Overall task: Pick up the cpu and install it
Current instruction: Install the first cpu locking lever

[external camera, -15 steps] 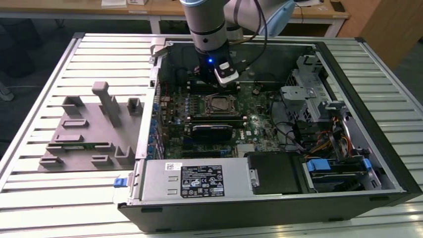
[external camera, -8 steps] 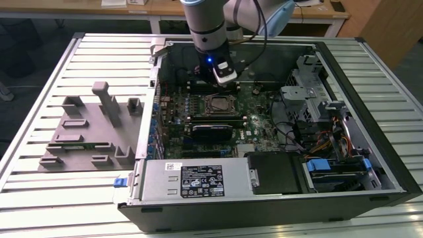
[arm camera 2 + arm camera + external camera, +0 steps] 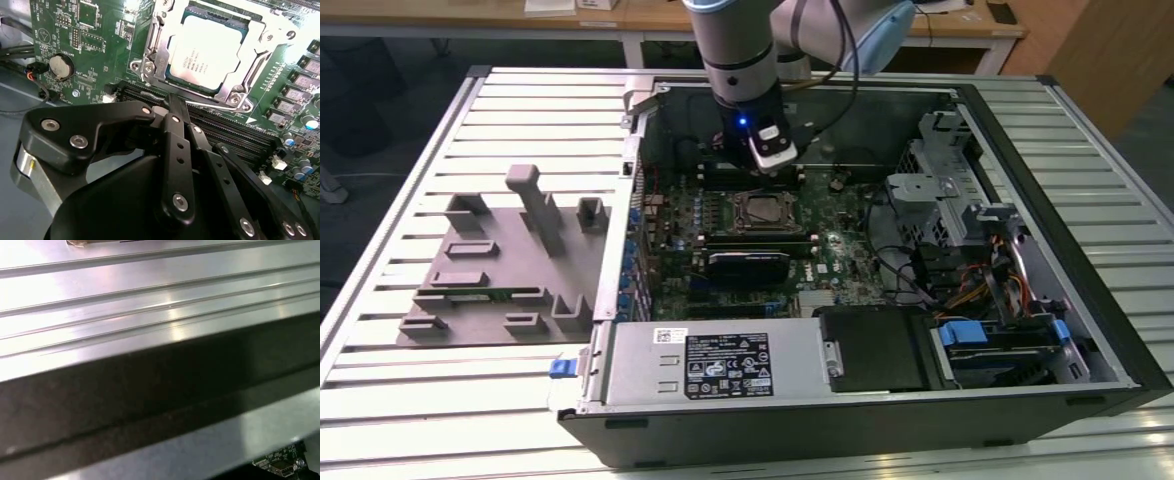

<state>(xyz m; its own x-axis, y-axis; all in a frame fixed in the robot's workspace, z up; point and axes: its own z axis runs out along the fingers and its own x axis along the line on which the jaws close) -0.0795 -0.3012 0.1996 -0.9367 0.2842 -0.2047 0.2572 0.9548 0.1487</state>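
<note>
Silver cpu [image 3: 207, 50] sat in the motherboard socket [image 3: 155, 55], upper centre of the second wrist view. Pincer [image 3: 172, 107] hovered just below it, fingers pressed together, empty; black linkage hid the board's lower part.

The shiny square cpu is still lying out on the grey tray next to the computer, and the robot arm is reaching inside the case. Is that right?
Not quite. The cpu is not on the grey tray; it sits in its socket on the green board inside the case, as the second wrist view shows. The arm does reach inside the case.
</note>
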